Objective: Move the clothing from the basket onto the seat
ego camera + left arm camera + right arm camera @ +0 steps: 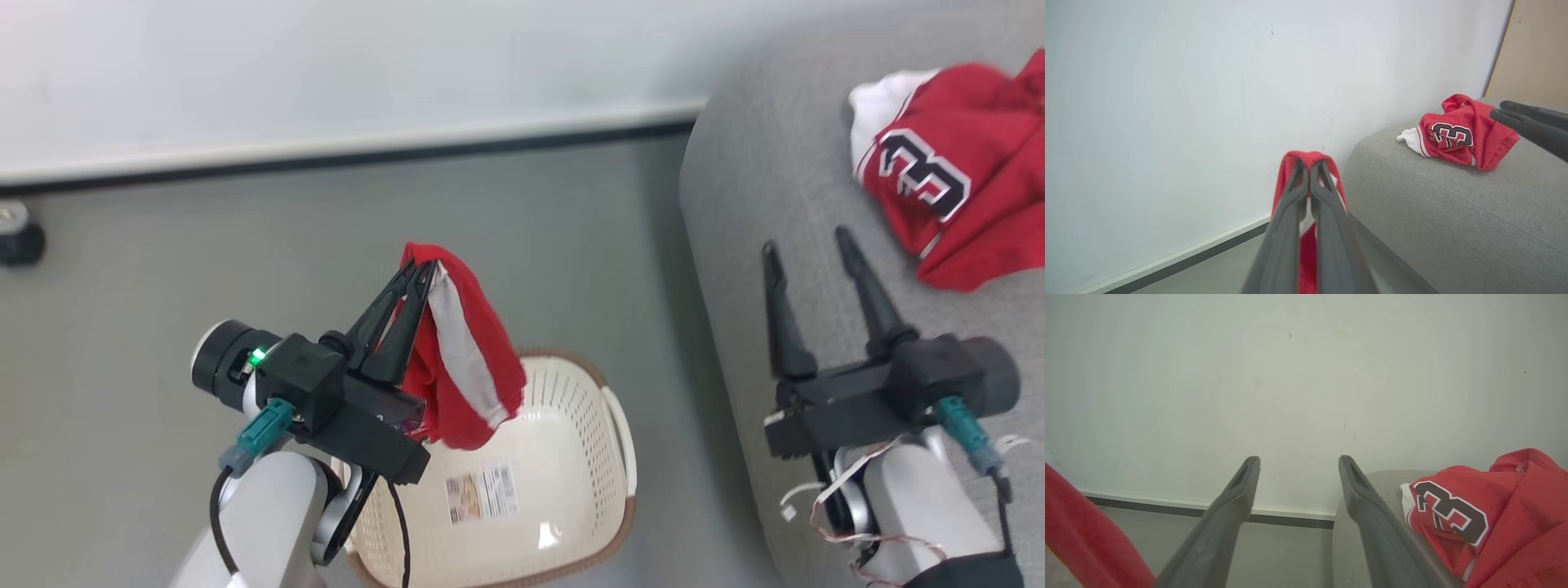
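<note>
Left gripper [418, 268]: centre-left of the head view, fingers pinched shut on the striped red garment [465, 359], which hangs over the basket's far-left rim.
Right gripper [804, 238]: lower right, fingers spread wide with nothing between them, above the sofa's edge.
Basket [575, 400]: bottom centre, on the floor beside the sofa.
Sofa [751, 188]: right side.
Numbered jersey [939, 171]: upper right, crumpled on the sofa, "3" showing.

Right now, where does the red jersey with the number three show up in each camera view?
Head view: numbered jersey at the upper right, lying on the sofa.
Left wrist view: numbered jersey right of middle, on the sofa top.
Right wrist view: numbered jersey in the lower right corner.
Shared landmark: the dark baseboard under the white wall, running up to the sofa.
</note>
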